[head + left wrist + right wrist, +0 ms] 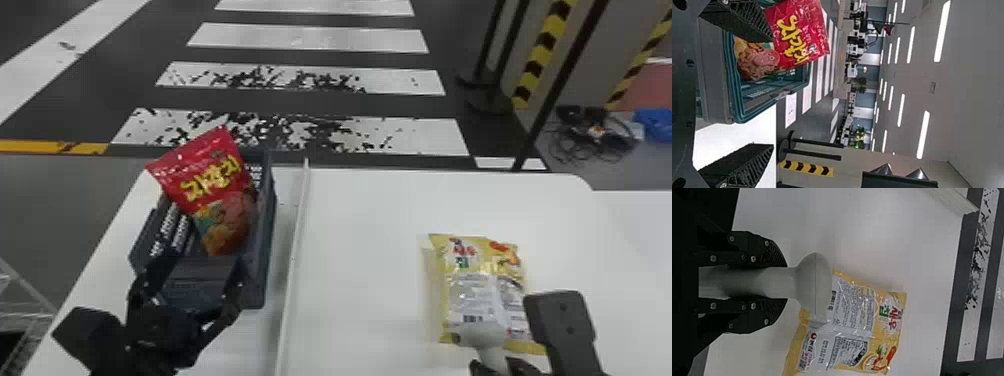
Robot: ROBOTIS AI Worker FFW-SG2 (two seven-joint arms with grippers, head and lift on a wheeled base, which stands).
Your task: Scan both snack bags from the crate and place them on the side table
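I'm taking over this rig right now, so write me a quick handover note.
Left claw: open, empty, by the crate's near end.
Right claw: closed on the grey scanner, above the yellow bag.
Yellow bag: flat on the white table, right of the divider.
Red bag: in the crate, top sticking out.
Done: yellow bag out of the crate; whether it is scanned, I can't tell.
Left: confirm that scan, take out and scan the red bag, get both onto the side table.

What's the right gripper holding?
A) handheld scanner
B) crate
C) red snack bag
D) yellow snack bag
A: the right gripper's fingers are closed around the grey scanner's handle, while the yellow snack bag lies on the table.
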